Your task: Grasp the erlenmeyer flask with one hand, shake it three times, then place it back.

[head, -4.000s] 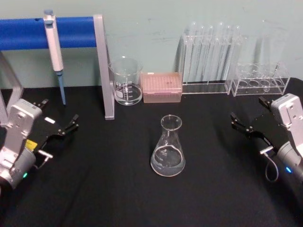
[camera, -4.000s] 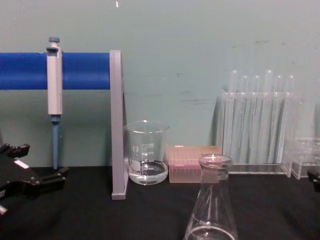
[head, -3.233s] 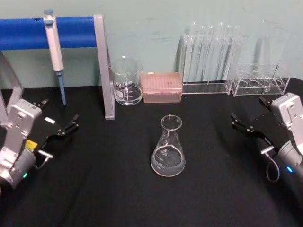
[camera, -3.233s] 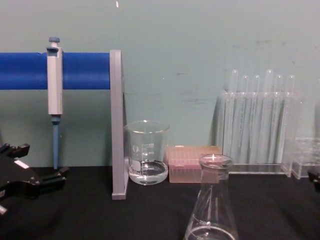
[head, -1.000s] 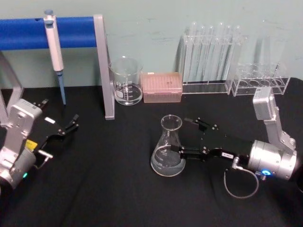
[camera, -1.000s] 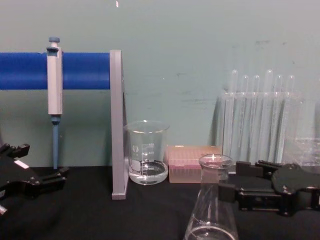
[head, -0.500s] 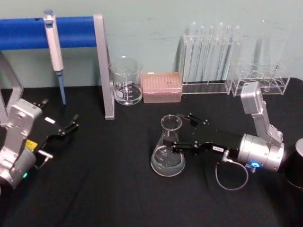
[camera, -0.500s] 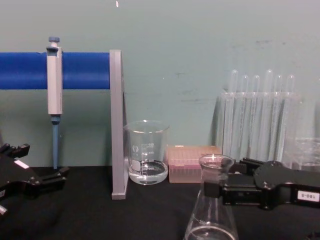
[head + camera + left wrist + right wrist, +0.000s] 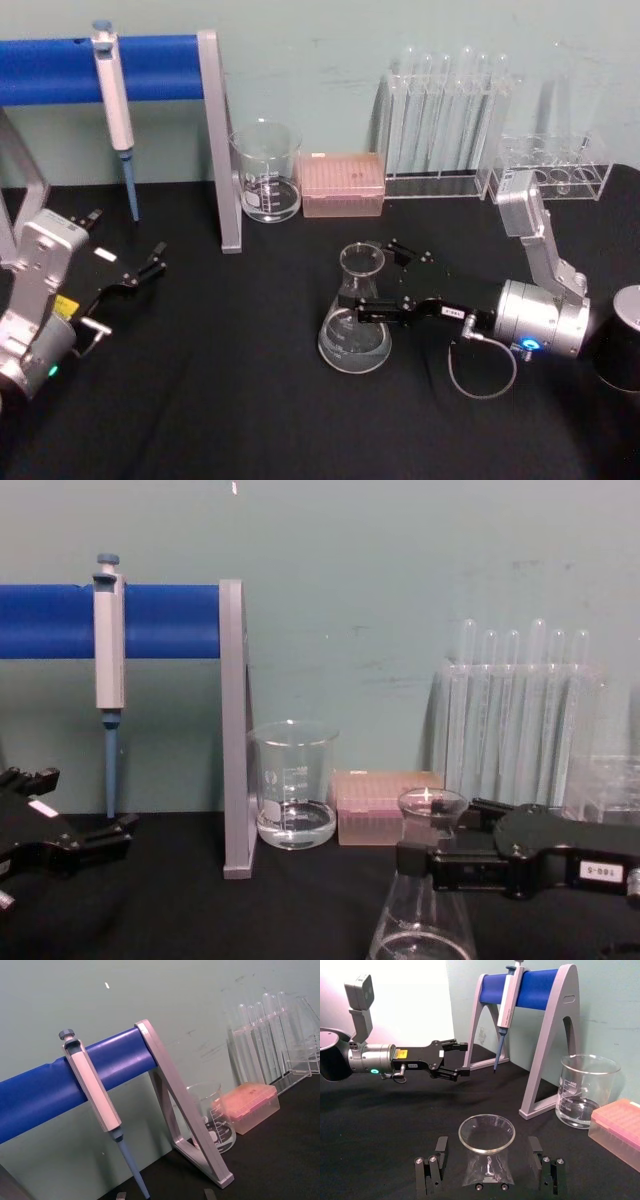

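The erlenmeyer flask point(image 9: 354, 325) stands upright near the middle of the black table point(image 9: 230, 410). The right hand point(image 9: 363, 278) reaches in from the right at neck height. Its two jaws are spread, one on each side of the flask's neck, and the right wrist view shows a gap at both sides. Farther back stand a glass beaker point(image 9: 267, 175), a pink tip box point(image 9: 342, 185) and a test tube rack point(image 9: 440, 130). A pipette point(image 9: 113, 95) hangs on the blue stand point(image 9: 160, 65) at far left. The left hand point(image 9: 122, 240) rests at the table's left side, jaws parted, well apart from the flask.
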